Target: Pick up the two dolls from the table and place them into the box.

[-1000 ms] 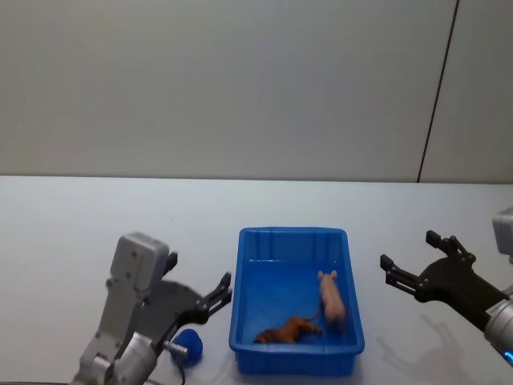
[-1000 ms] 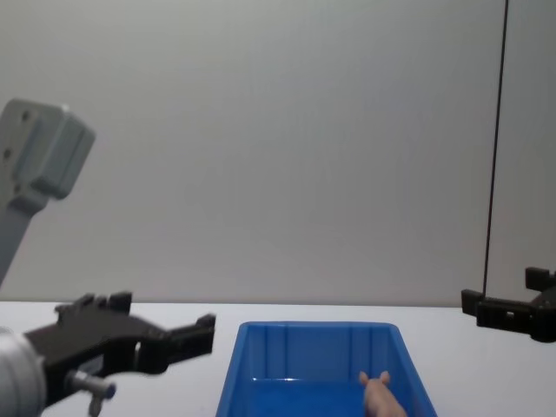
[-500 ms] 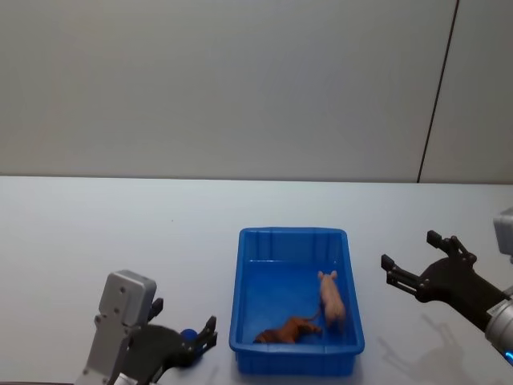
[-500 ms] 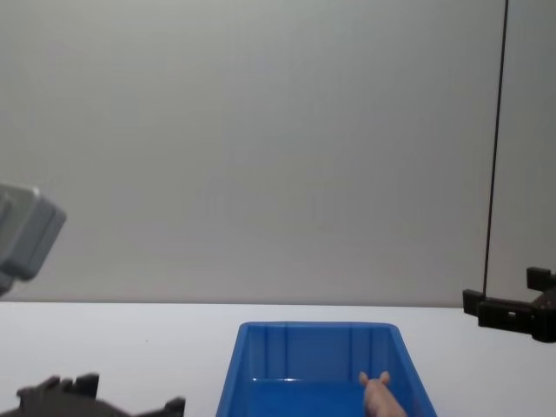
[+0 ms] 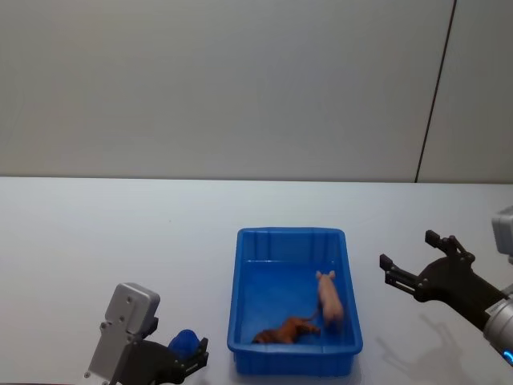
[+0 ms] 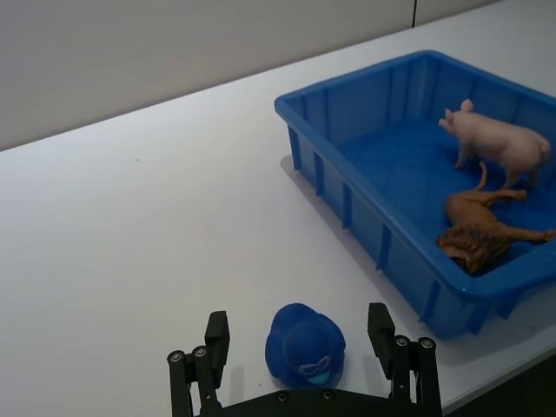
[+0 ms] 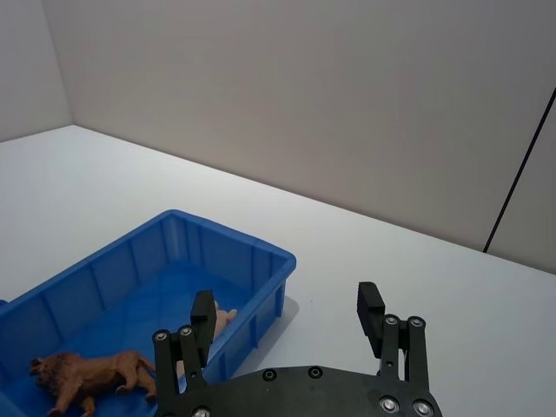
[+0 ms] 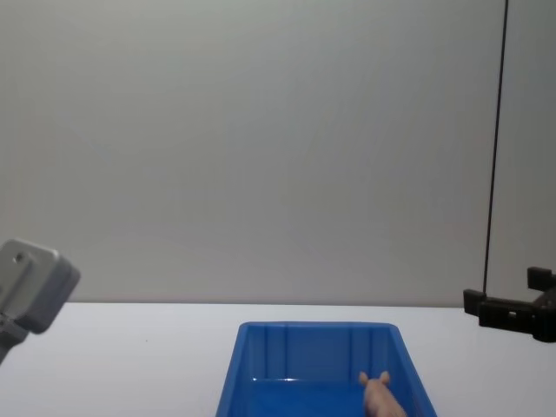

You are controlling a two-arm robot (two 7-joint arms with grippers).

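On the plain white desk (image 5: pixel 120 233), just off the near left corner of the bright-blue ribbed plastic box (image 5: pixel 240 297), the robot's left gripper (image 6: pixel 300 352) has come down around the round dark-blue fuzzy doll (image 6: pixel 305 344). A second ago that gripper hung higher and nearer the box with the doll below it; half a second ago it was already sinking toward the desk. Now its fingers (image 6: pixel 216 337) stand released on either side of the toy, which rests on the desk between them, not yet gripped. In the head view the blue doll (image 5: pixel 183 343) peeks out just beside the lowered left gripper (image 5: pixel 189 358). By the look of it, the approach is finished and the closing squeeze is the next thing called for, then a short lift over the rim.

The right gripper (image 5: pixel 414 267) hovers well to the right of the box, fingers spread and carrying nothing, just where it was a second ago.

Inside the box, a pale pink pig doll (image 5: pixel 329 297) stands toward the right wall, and a brown lion-like figure (image 5: pixel 285 330) lies at the near end, close beside it. Both have kept their places. With the pink doll already in, the blue one appears to be all that remains.
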